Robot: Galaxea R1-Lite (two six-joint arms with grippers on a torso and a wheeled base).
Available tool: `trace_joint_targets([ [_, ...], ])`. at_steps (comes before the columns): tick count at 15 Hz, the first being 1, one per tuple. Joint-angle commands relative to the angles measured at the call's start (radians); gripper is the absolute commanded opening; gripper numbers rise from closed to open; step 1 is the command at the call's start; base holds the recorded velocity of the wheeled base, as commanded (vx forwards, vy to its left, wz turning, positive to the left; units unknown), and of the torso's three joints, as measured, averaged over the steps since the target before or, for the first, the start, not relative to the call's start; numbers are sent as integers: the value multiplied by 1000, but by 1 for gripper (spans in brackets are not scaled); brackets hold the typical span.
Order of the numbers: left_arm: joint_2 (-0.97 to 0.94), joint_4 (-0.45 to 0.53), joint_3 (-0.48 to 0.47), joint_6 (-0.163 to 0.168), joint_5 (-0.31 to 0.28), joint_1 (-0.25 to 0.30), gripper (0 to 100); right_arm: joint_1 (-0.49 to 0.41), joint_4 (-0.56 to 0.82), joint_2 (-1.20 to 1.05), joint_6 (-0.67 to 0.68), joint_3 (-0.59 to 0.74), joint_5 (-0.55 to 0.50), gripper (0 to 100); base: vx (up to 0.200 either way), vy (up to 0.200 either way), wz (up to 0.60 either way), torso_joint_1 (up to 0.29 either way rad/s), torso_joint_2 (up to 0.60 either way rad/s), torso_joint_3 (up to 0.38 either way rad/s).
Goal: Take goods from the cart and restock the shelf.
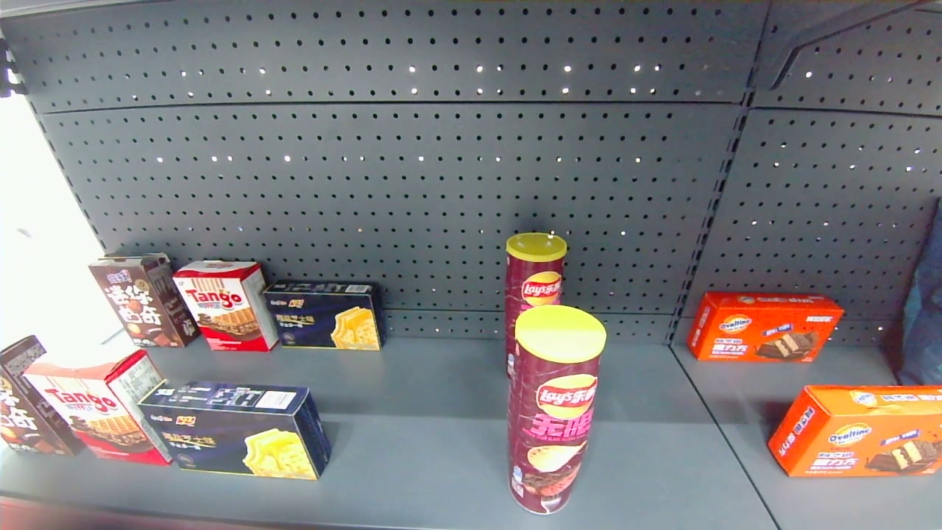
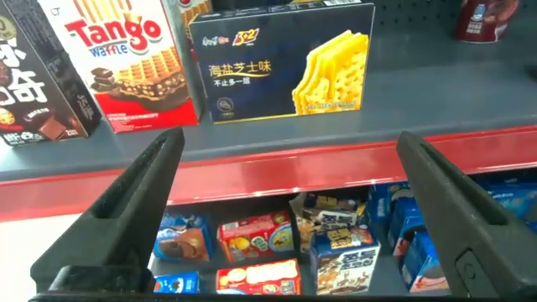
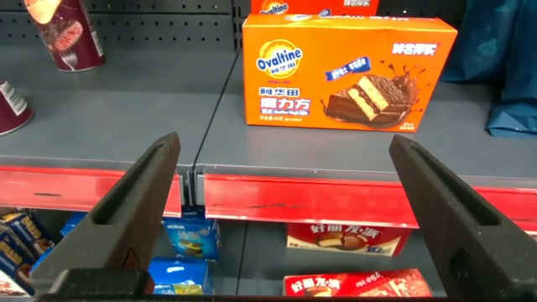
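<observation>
**Both grippers empty before a part-stocked shelf**

The left gripper (image 2: pixel 289 143) and right gripper (image 3: pixel 285 141) each hang just off the front edge of the shelf (image 1: pixel 441 449). Their fingers (image 2: pixel 126 201) are spread wide, with nothing between them.

On the shelf, the front can (image 1: pixel 556 412) and rear can (image 1: pixel 535 294) stand upright at the middle. The navy box (image 1: pixel 239 430) sits to the robot's left and the orange box (image 1: pixel 857 430) to its right.

Handling, as judged:
- **Cans:** They look light, stiff-walled and smooth. Being tall, they would tip easily, so the hold belongs across mid-body, below the lid (image 1: pixel 559 333).
- **Boxes:** They look like thin carton, light and liable to dent. The hold belongs across the narrow depth, with modest squeeze.

The head view gives the full layout, with front and back rows against the pegboard. The wrist views add the red strip (image 2: pixel 336 172) along the shelf edge and the lower packs (image 2: pixel 252 239) on the tier beneath.
</observation>
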Motion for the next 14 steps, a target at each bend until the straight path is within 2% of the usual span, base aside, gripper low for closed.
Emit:
trace_joint_targets([
  [1, 0, 0, -1, -1, 0, 0, 100, 1, 0, 0, 0, 0, 0, 100, 0, 0, 0, 0, 0, 0],
  [13, 0, 0, -1, 3, -27, 0, 100, -1, 0, 0, 0, 0, 0, 100, 0, 0, 0, 0, 0, 0],
  [14, 0, 0, -1, 3, -27, 0, 100, -1, 0, 0, 0, 0, 0, 100, -200, 0, 0, 2, 12, 7],
])
